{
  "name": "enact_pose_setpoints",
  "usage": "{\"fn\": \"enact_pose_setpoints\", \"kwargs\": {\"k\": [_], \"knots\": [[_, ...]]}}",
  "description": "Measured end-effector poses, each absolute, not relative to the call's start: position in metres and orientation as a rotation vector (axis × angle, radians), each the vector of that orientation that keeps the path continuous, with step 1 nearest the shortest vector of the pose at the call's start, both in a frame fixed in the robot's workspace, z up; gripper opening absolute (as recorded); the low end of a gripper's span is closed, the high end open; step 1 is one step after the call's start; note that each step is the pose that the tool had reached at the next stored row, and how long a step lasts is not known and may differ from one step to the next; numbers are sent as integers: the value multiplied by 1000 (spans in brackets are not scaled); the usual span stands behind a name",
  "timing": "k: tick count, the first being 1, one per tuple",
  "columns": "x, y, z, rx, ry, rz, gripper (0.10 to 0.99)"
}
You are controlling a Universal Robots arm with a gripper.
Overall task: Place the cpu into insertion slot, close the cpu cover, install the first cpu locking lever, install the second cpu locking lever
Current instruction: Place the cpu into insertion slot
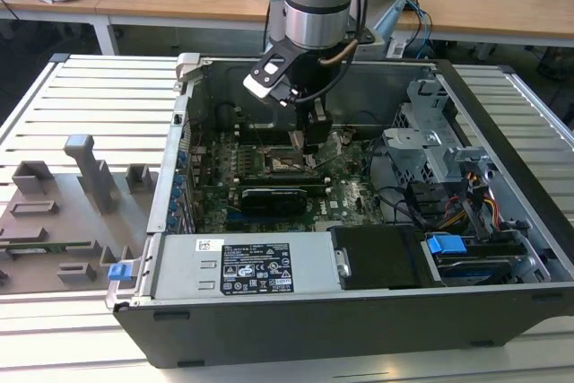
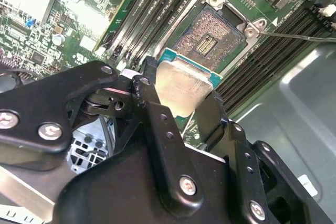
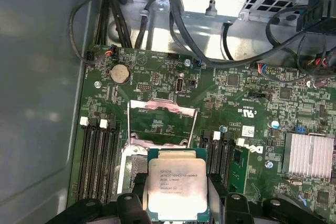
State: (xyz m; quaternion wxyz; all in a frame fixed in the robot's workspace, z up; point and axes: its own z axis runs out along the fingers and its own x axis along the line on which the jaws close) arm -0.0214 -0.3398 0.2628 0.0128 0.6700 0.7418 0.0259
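Your hand (image 2: 181,98) is closed on the chip (image 3: 176,186), gripping two opposite edges. The chip hangs just above the socket (image 2: 210,38), apparently not yet seated. The cover (image 3: 157,105) stands open, folded back. Treat all four task steps as outstanding.

print on cpu (image 3: 176,187), partly legible
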Motion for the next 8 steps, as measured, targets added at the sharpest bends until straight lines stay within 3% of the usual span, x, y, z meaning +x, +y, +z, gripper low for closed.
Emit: {"fn": "enact_pose_setpoints", "kwargs": {"k": [8], "knots": [[-21,-340,263,2168,2233,78,541]]}}
